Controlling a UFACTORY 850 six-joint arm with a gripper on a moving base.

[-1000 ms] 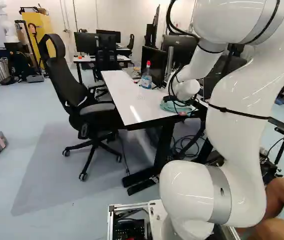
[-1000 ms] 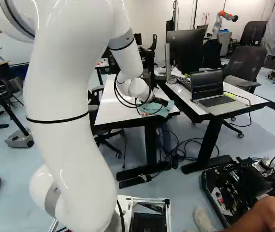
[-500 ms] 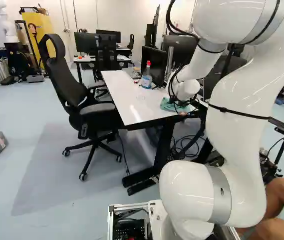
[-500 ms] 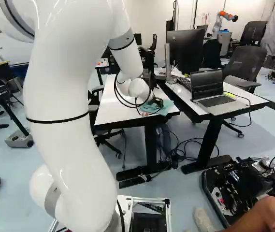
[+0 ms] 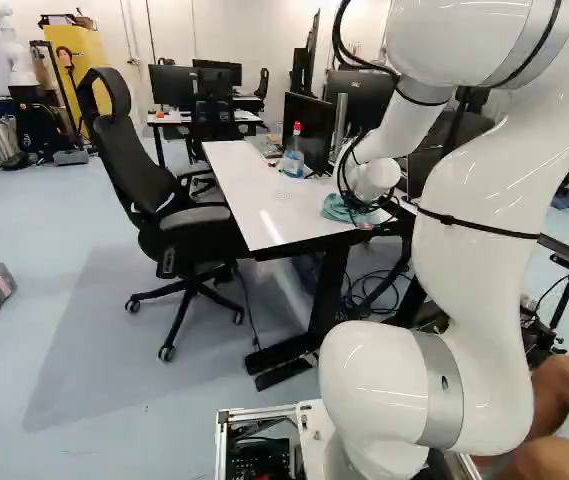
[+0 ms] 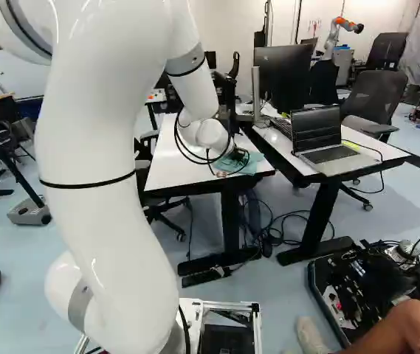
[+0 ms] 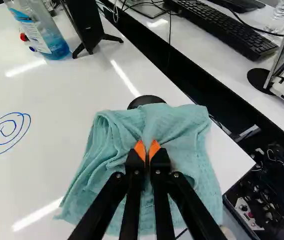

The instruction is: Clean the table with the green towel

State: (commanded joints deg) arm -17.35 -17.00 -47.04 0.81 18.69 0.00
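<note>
At the near right corner of the white table (image 5: 249,190), my gripper (image 6: 239,155) is down at the green towel (image 6: 250,165). In the wrist view the gripper (image 7: 147,150) has its orange tips nearly together, pinching a raised fold of the towel (image 7: 117,135). The rest of the cloth lies spread and creased under and around the fingers. A blue spiral mark (image 7: 8,132) is on the tabletop, apart from the towel. Some of the gripper is hidden by cables in the base views.
A spray bottle (image 5: 294,155) and a monitor (image 5: 309,130) stand farther along the table. Just past the towel is a black round disc (image 7: 146,101). An office chair (image 5: 179,190) is at the table's left side. The neighbouring table holds a laptop (image 6: 328,140) and keyboard.
The gripper's fingers have come together on the towel, and the cloth has bunched up at them. The arm has barely shifted and the base has stayed put.
</note>
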